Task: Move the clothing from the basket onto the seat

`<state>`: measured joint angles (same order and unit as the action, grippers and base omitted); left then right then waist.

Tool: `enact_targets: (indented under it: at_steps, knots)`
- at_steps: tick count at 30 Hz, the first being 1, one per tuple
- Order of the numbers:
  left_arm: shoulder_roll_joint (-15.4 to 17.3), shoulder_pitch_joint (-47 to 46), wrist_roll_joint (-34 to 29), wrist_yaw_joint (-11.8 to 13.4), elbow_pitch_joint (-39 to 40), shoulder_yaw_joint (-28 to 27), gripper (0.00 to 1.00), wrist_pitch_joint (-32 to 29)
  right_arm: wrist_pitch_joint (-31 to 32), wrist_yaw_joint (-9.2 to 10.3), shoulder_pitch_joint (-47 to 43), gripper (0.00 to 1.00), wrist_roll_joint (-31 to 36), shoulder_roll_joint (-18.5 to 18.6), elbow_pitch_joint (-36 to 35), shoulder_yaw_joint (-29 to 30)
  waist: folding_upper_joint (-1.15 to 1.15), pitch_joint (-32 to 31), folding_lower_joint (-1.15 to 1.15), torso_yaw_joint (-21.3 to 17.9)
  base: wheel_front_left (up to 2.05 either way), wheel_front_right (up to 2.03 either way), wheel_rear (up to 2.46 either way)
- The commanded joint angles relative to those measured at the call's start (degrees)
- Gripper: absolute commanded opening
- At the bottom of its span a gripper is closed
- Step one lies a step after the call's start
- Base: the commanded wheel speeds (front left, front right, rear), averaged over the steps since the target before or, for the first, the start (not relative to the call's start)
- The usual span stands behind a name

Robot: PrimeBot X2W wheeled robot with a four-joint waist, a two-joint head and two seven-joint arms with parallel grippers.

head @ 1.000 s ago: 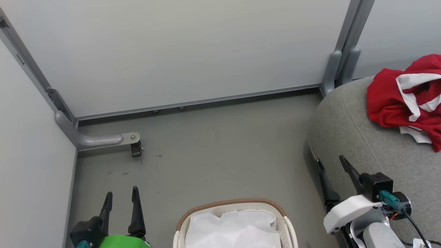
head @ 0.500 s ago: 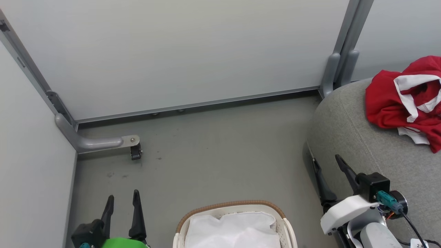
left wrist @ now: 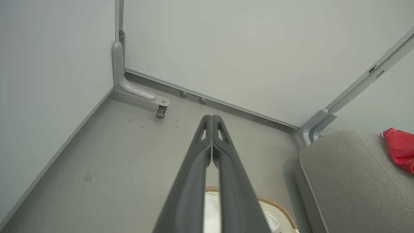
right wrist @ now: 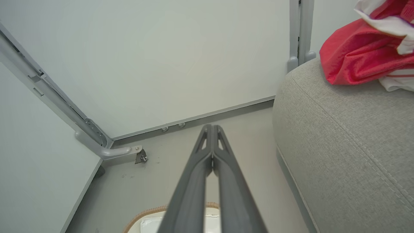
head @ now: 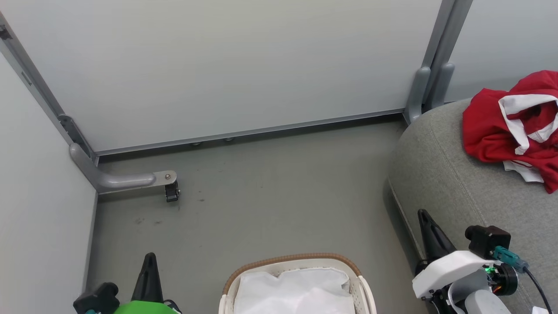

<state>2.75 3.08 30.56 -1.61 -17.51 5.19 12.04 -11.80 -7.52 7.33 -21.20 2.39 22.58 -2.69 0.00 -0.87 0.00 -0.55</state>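
The red and white clothing (head: 514, 128) lies crumpled on the grey seat (head: 457, 183) at the right; it also appears as clothing (right wrist: 362, 51) on the seat (right wrist: 343, 139) in the right wrist view and as clothing (left wrist: 401, 149) at the far right of the left wrist view. At the bottom centre stands the basket (head: 296, 261), with its plain white lining showing inside. My left gripper (head: 150, 261) is shut and holds nothing, low at the left of the basket. My right gripper (head: 423, 218) is also shut and holds nothing, beside the seat's front edge.
Pale partition panels (head: 226, 65) close off the back and left. A grey bracket foot with a small caster (head: 170, 189) juts onto the grey floor (head: 270, 192) at the back left. A grey upright post (head: 436, 74) stands by the seat's back corner.
Both grippers have gone from open to shut, with nothing between the fingers. Both sit slightly lower in the head view. The clothing and basket stay put.
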Motion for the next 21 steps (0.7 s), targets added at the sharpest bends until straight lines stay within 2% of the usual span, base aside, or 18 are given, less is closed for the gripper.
enact_targets:
  at_steps: [1,21]
  knots:
    - [0.08,-1.65,2.24,-0.51,0.97,-0.70,0.00,-0.57,0.55,0.01,0.64,0.00,-2.55,0.21,-1.32,0.46,0.00,0.02,0.00,0.01,0.00,0.00,0.00]
    - [0.11,-3.87,17.98,-1.98,1.75,-3.64,0.00,-5.33,5.17,0.01,0.10,0.00,-20.67,0.32,-3.44,2.72,0.00,0.20,0.00,0.11,0.00,0.00,0.00]
